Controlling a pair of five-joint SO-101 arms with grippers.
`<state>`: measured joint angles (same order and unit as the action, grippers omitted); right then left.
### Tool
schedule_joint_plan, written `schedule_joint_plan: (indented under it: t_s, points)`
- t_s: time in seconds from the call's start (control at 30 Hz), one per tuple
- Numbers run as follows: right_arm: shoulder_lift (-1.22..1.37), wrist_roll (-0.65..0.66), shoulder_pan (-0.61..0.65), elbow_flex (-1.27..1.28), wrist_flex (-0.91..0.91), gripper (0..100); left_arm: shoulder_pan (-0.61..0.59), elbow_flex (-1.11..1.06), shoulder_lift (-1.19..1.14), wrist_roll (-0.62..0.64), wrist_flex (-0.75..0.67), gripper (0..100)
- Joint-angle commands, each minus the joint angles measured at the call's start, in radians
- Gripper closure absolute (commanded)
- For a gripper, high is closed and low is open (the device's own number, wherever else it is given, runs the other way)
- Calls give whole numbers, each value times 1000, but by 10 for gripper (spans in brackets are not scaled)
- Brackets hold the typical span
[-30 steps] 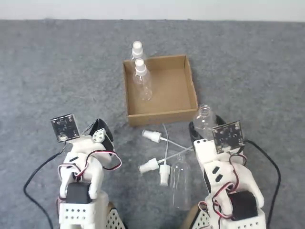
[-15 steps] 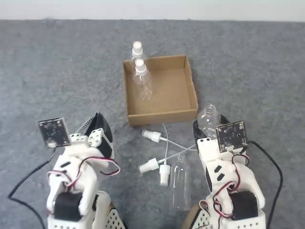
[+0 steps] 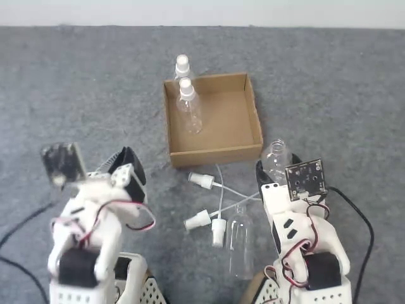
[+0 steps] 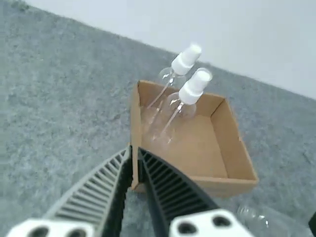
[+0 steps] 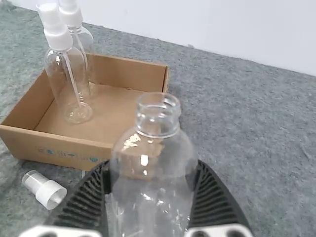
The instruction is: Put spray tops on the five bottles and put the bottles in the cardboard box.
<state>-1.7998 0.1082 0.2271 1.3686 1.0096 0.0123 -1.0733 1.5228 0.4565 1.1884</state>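
The table (image 3: pixel 76 76) is covered in grey cloth, matt and rough, like felt or low carpet. The box (image 3: pixel 215 154) is brown cardboard, matt, with raw cut edges. The capped bottles (image 3: pixel 190 113) at its far left corner are clear, smooth plastic with glossy glints, and their caps are opaque white plastic. The open bottle (image 5: pixel 150 148) in the right gripper (image 5: pixel 150 170) is the same clear glossy plastic, as is the lying bottle (image 3: pixel 240 244) near the table's front edge. The loose tops (image 3: pixel 202 180) are white plastic with thin translucent tubes. The left gripper (image 4: pixel 132 153) has matt black, ribbed plastic fingers (image 4: pixel 168 187), like the right's. The arm bodies (image 3: pixel 297 234) are smooth white plastic.
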Motion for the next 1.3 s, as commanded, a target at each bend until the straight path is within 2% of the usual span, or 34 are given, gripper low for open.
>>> schedule_joint_plan:
  t_s: [0.0, 0.1, 0.23, 0.43, 0.63, 1.27]
  points:
    - [-18, -11, -13, -12, -30, 993, 8, 110, -261, 58, -2, 988]
    - [-18, -11, -13, -12, -30, 993, 15, 131, -385, 83, -2, 988]
    - [-18, -11, -13, -12, -30, 993, 89, 122, -516, 163, 5, 983]
    - [-18, -9, -13, -11, -30, 993, 198, 130, -643, 290, -3, 836]
    - [-18, -8, -15, -11, -30, 993, 302, 127, -707, 382, -38, 828]
    - [-18, -2, -15, -11, -30, 993, 313, 130, -1099, 522, -339, 828]
